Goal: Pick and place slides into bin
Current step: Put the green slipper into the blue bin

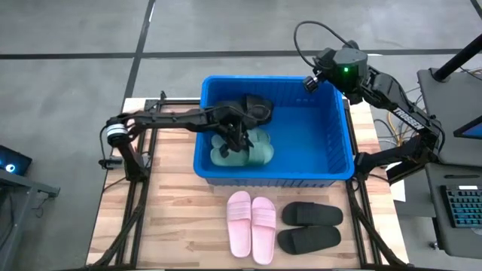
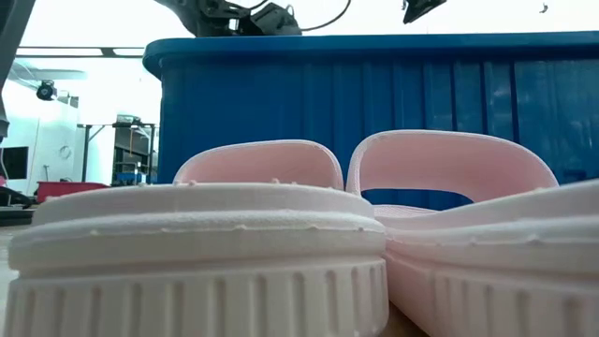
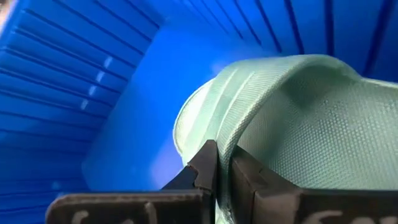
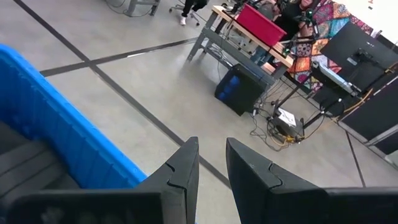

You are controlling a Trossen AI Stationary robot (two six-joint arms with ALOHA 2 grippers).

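The blue bin (image 1: 275, 178) stands at the table's middle and far side. In it lie two pale green slides (image 1: 260, 154) and a black slide (image 1: 256, 109) at its far left. My left gripper (image 1: 235, 138) reaches down into the bin's left half and is shut on a green slide (image 3: 311, 118). My right gripper (image 1: 309, 81) hovers over the bin's far right corner, open by a narrow gap (image 4: 211, 165) and empty. A pink pair (image 1: 251, 224) and a black pair (image 1: 310, 226) lie soles down on the table in front of the bin. My left gripper pinches the edge of the green slide's wide strap (image 3: 225, 146) between its two fingers (image 3: 208, 168). The fingers come from above and from the table's left, down into the bin. Whether the slide rests on the bin floor or hangs clear, I cannot tell.
The bin's ribbed walls (image 3: 62, 93) stand close around my left gripper. In the low view the pink slides (image 2: 281, 234) fill the front, with the bin wall (image 2: 374, 94) behind. Bare wood lies to the left of the pink pair (image 1: 173, 226). Desks and screens stand in the room beyond.
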